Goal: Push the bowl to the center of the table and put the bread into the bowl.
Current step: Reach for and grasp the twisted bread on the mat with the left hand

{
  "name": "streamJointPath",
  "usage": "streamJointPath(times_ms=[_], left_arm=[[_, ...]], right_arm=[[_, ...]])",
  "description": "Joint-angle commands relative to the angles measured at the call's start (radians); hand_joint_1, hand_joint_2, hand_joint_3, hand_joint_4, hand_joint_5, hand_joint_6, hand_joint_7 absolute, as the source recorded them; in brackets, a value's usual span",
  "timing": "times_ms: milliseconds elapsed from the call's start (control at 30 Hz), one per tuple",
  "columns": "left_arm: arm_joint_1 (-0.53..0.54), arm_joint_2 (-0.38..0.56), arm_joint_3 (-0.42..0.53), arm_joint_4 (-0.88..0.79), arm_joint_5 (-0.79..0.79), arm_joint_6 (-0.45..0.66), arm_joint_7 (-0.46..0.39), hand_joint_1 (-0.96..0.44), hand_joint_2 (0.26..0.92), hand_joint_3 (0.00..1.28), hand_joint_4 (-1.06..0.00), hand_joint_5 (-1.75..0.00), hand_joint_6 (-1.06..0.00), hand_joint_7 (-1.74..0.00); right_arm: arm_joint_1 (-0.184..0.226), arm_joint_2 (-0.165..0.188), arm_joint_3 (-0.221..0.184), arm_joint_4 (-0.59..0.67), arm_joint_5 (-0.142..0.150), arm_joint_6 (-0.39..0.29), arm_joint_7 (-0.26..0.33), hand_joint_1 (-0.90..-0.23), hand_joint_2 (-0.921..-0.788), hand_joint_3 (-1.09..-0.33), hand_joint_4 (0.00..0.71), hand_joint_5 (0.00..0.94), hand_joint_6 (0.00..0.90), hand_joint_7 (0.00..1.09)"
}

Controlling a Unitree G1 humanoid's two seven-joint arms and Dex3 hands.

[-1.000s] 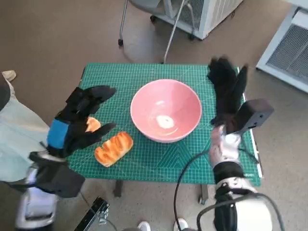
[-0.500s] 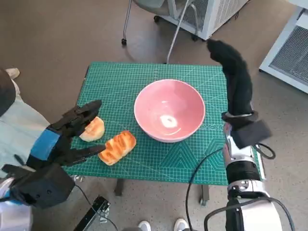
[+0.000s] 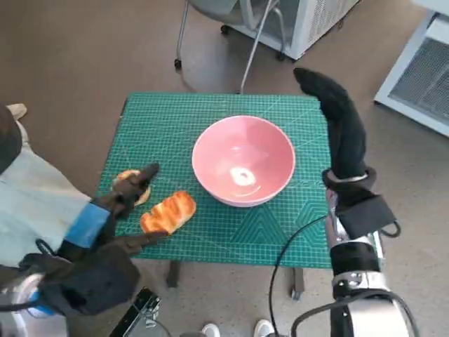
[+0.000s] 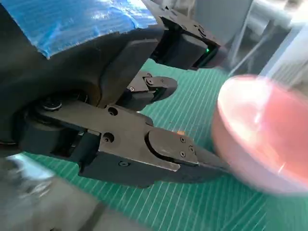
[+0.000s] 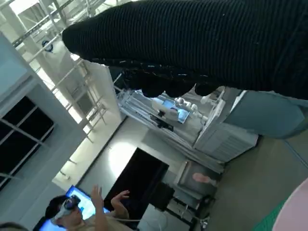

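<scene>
The pink bowl (image 3: 242,160) stands empty near the middle of the green mat table (image 3: 175,116), a little right of centre. A golden bread loaf (image 3: 167,212) lies near the front left edge. A round bun (image 3: 128,184) lies beside it, partly hidden by my left hand (image 3: 112,214). That hand hovers over the table's front left corner, fingers apart, holding nothing. In the left wrist view its fingers (image 4: 144,149) spread above the mat, with the bowl (image 4: 260,130) beyond them. My right hand (image 3: 338,130) stands raised and stretched out by the bowl's right side, empty, apart from the bowl.
Chair legs (image 3: 247,42) and a white unit (image 3: 309,17) stand beyond the table's far edge. A white cabinet (image 3: 421,67) is at the right. A person's pale clothing (image 3: 31,203) is at the left. A person (image 5: 72,209) with a raised hand shows in the right wrist view.
My left hand has come down lower over the round bun. My right hand has turned edge-on and stretched upward. Bowl and breads have stayed put.
</scene>
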Motion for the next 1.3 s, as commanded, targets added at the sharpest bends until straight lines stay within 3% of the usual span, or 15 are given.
streamJointPath(times_ms=[33, 500, 867, 1300], left_arm=[[-0.046, 0.029, -0.084, -0.006, 0.074, 0.061, -0.037, -0.34, 0.793, 0.00, -0.17, 0.00, -0.28, 0.00], [-0.102, -0.018, -0.208, 0.090, 0.176, 0.081, -0.027, -0.43, 0.806, 0.00, -0.16, 0.00, -0.27, 0.00], [-0.137, -0.071, -0.268, 0.203, 0.266, 0.068, -0.004, -0.45, 0.812, 0.00, -0.17, 0.00, -0.27, 0.00], [-0.151, -0.152, -0.284, 0.382, 0.303, 0.014, 0.076, -0.38, 0.814, 0.00, -0.22, -0.02, -0.31, -0.02]], right_arm=[[0.028, 0.003, 0.010, -0.003, -0.001, 0.019, -0.002, -0.440, -0.921, -0.638, 0.440, 0.000, 0.211, 0.85], [0.026, 0.000, 0.010, 0.001, 0.017, 0.020, 0.008, -0.416, -0.921, -0.646, 0.439, 0.000, 0.196, 0.87], [0.033, 0.003, 0.010, -0.007, 0.034, 0.022, 0.023, -0.442, -0.921, -0.645, 0.439, 0.000, 0.191, 0.88], [0.038, 0.005, 0.011, -0.007, 0.057, 0.020, 0.045, -0.445, -0.921, -0.639, 0.439, 0.000, 0.187, 0.88]])
